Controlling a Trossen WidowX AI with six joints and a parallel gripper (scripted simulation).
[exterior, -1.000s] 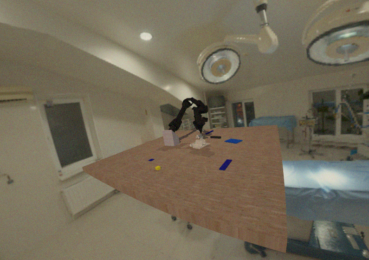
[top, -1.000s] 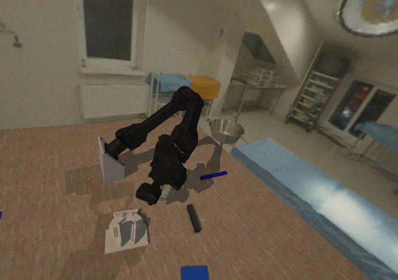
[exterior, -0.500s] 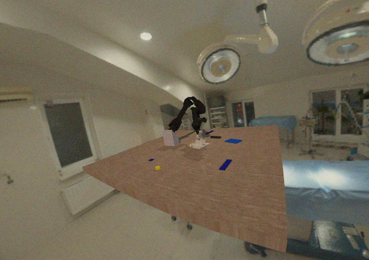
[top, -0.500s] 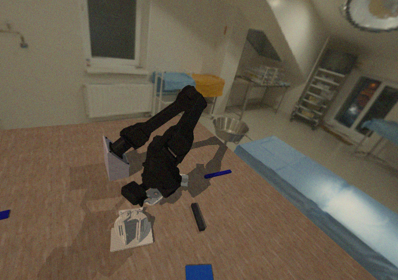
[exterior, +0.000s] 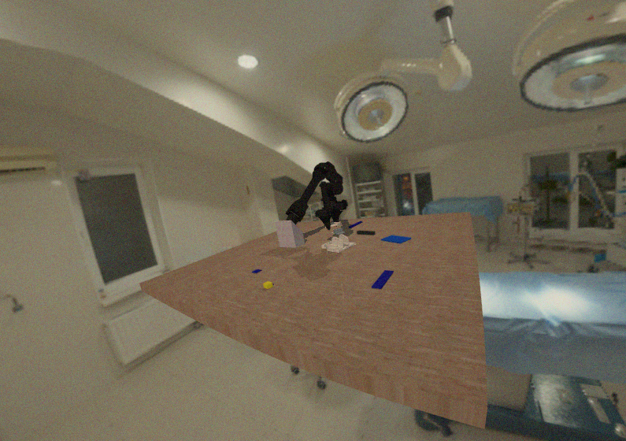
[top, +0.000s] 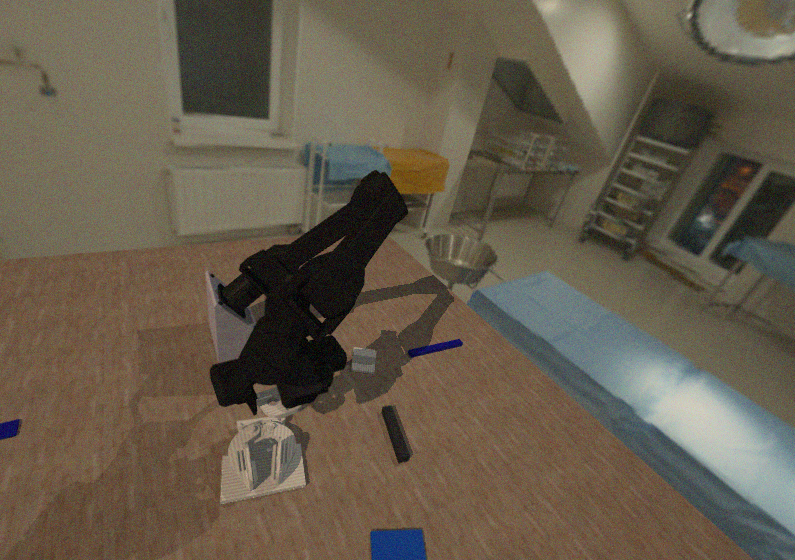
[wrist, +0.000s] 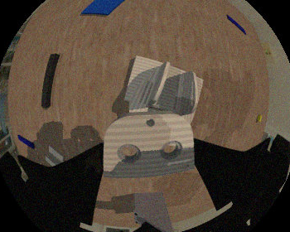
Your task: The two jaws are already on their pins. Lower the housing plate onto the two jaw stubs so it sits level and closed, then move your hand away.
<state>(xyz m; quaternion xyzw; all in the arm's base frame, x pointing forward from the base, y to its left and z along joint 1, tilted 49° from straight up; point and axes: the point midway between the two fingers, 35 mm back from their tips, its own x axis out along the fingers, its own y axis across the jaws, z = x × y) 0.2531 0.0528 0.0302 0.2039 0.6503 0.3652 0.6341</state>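
Note:
My gripper is shut on the housing plate, a pale plate with two large round holes and one small one, gripped by its left and right edges. The pale base stands on the table with upright jaw parts on it. In the wrist view the plate is in front of the base's near edge and hides part of it. In the top view the plate is behind and above the base. The pins and jaw stubs are not clearly visible.
A lavender block stands beside the arm. A dark bar, a grey-white block, a navy bar and a blue square lie around. A yellow piece lies farther off.

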